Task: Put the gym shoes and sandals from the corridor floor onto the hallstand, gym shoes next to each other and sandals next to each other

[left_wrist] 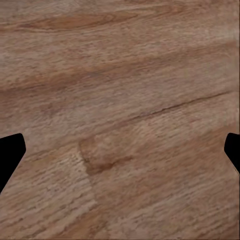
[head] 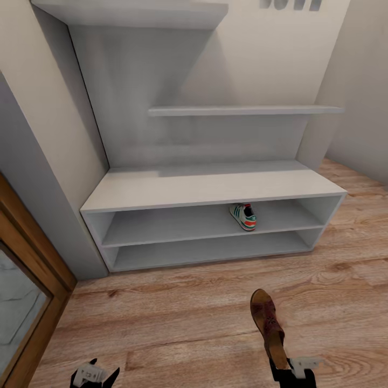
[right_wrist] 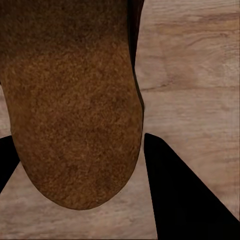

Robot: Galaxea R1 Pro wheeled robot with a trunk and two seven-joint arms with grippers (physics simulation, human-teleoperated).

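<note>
Grey hallstand (head: 161,188) on wood floor (head: 188,323)

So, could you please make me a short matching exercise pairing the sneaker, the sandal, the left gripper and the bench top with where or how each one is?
Things:
1. sneaker
2. sandal
3. left gripper
4. bench top

States:
A. open above the wood floor
B. held in the right gripper
C. on the rack's upper open shelf
D. nothing on it

Pairs: 1-C, 2-B, 3-A, 4-D
</note>
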